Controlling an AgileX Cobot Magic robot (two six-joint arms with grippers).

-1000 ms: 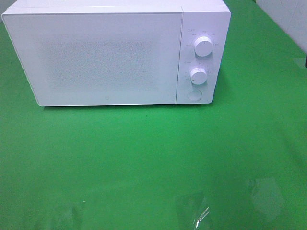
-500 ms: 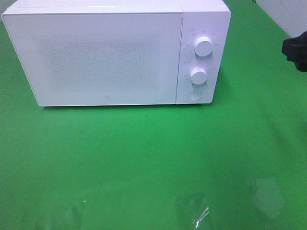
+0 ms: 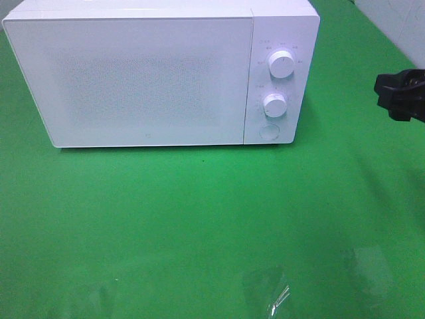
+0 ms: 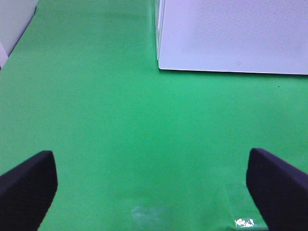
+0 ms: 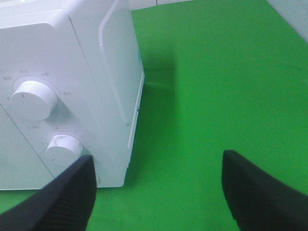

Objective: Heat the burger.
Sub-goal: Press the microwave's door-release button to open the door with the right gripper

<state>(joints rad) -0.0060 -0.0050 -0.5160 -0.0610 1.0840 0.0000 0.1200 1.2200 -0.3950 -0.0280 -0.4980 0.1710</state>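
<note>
The burger is out of view in every frame. The white microwave [image 3: 146, 80] stands at the back of the green table with its door shut; it also shows as the microwave [image 4: 231, 33] and the microwave [image 5: 72, 72] in the wrist views. My right gripper [image 3: 386, 96] hangs open to the right of the microwave's control panel, apart from it. In its own view the right gripper [image 5: 159, 192] holds nothing. My left gripper [image 4: 154, 192] is open and empty above bare green cloth in front of the microwave. It does not show in the high view.
The control panel carries an upper knob [image 3: 282, 64], a lower knob [image 3: 274, 104] and a round button [image 3: 268, 131]. A green cloth [image 3: 199, 212] covers the table, with shiny patches near the front edge. A pale wall [image 3: 398, 20] edges the far right.
My right gripper has come in from the right edge of the high view and moved left and slightly down toward the microwave's side. The microwave has not moved.
</note>
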